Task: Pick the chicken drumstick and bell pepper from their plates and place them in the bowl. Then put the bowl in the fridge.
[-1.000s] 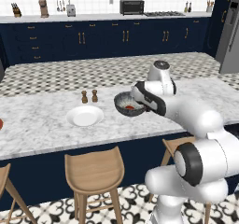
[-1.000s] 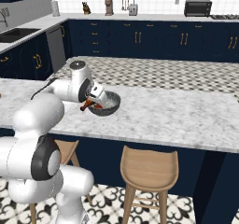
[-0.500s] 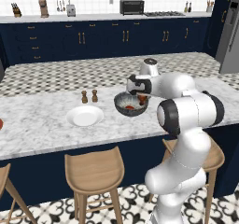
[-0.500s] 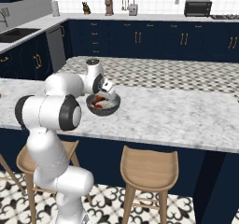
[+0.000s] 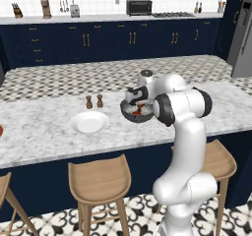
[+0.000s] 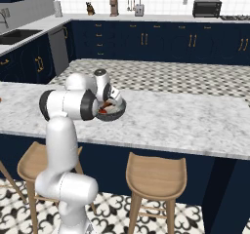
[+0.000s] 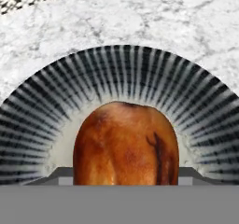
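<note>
The dark grey bowl point(image 5: 134, 113) point(image 6: 118, 112) rests on the marble island. My gripper point(image 5: 137, 101) point(image 6: 109, 101) point(image 7: 126, 174) reaches down into it. In the hand view the golden-brown chicken drumstick point(image 7: 126, 146) sits right between the finger tips, which press against its two sides, with the bowl's striped inside point(image 7: 126, 73) around it. Something red, the bell pepper point(image 5: 141, 113) point(image 6: 103, 112), lies low in the bowl. The plain white plate point(image 5: 89, 122) is bare, left of the bowl. The red-rimmed plate point(image 5: 1, 131) just peeks in at the left edge. The grey fridge point(image 5: 242, 33) stands at the far right.
Two small shakers point(image 5: 94, 101) stand just behind the white plate. Wooden stools point(image 5: 101, 178) point(image 6: 156, 172) line the island's near side. A back counter carries a toaster oven point(image 5: 138, 7) and small appliances; a sink point(image 6: 12, 35) lies at the left.
The arm has folded from a low stretch at the right into an upright pose close over the bowl. The hand has stayed at the bowl, which has not moved.
</note>
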